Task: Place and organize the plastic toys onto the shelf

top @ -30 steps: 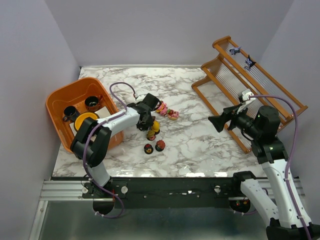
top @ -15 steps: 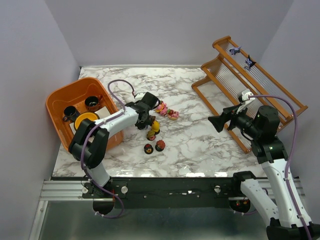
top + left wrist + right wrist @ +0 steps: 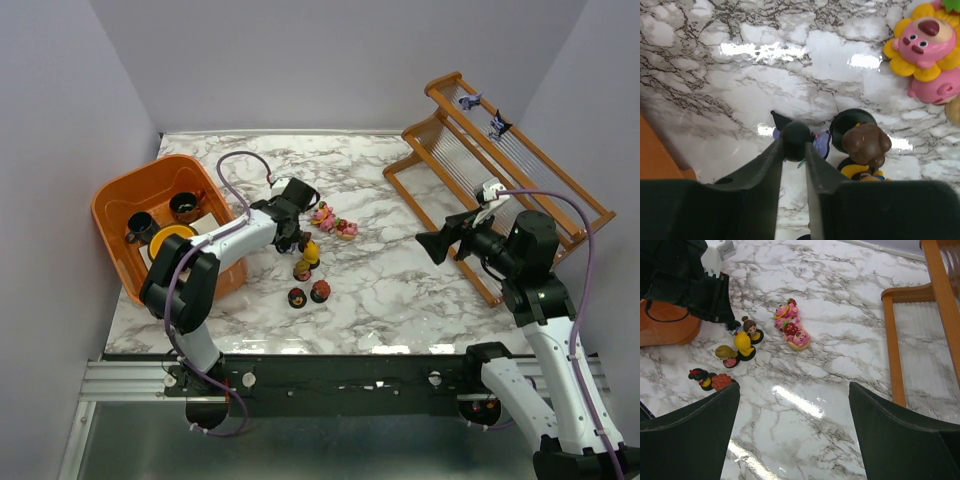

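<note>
My left gripper [image 3: 793,145] is shut on the black round head of a purple-black toy [image 3: 795,136], low over the marble table, right beside a brown-haired yellow figurine [image 3: 864,146]. In the top view this gripper [image 3: 293,236] sits by the toy cluster: pink toys [image 3: 335,222], a yellow one [image 3: 311,252], and a brown-red one [image 3: 320,291] next to a black one [image 3: 297,297]. My right gripper [image 3: 793,386] is open and empty, held above the table [image 3: 432,245] left of the shelf [image 3: 500,175]. Two purple toys [image 3: 470,100] rest on the shelf's upper tier.
An orange tub [image 3: 118,205] at the left holds two dark cups [image 3: 186,205] and a yellow bowl [image 3: 172,238]. The shelf's lower frame [image 3: 892,350] shows at the right of the right wrist view, the pink toys [image 3: 792,330] ahead.
My left wrist has shifted slightly at the toy cluster and its cable has bent differently. The right arm has barely moved.
</note>
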### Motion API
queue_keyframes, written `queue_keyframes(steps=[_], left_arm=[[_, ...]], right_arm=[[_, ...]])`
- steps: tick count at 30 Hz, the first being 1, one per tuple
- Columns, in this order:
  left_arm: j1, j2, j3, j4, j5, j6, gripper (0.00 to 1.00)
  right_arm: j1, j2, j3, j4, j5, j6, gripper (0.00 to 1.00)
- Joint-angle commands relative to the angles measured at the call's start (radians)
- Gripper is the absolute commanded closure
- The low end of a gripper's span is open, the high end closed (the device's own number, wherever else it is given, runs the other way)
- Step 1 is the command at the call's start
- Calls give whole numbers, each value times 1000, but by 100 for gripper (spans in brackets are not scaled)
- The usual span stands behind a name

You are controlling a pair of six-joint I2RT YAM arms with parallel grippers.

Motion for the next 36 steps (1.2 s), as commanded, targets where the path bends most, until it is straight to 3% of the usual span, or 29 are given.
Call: queue_keyframes(steps=[1,6,11,17,24,36], left_arm=[[24,33,62,15,-31,31,61],[40,2,41,-4,-26,-19,34],[58,-26,25,-51,-13,-104,25],[60,-23,27,-88,-17,-235,28],[66,-30,5,-97,-40,-418,46],[77,-41,-45,-108,-91,-633,50]], right_arm=[[8,-8,-6,-6,-8,-14,4],[8,-15,-5,-11,-4,-14,4],[8,-5,-5,-6,-7,-14,4],[9,5,-5,2,-11,-14,4],[11,-4,-8,-1,-6,-15,4],[18,-31,-28,-1,9,-15,4]])
